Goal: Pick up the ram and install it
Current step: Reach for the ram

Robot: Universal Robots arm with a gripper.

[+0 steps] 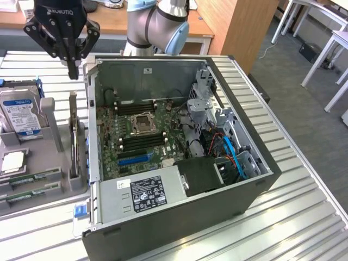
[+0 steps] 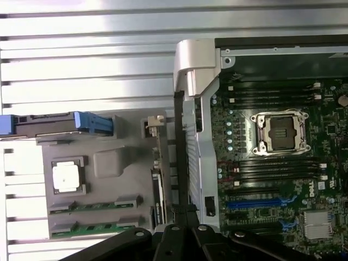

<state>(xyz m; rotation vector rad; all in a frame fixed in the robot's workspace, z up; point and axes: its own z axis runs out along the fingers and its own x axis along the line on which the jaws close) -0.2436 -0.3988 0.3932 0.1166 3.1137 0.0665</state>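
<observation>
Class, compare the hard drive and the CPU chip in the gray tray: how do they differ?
The hard drive is larger and oblong, with a blue-and-white label; the CPU chip is small, square and plain pale. The hard drive stands on edge in its holder; the CPU chip lies flat in a recess. Both sit in the gray tray beside the open computer case.

Exterior high, oblique; wrist looks straight down; both share motherboard (image 1: 163,149).
</observation>
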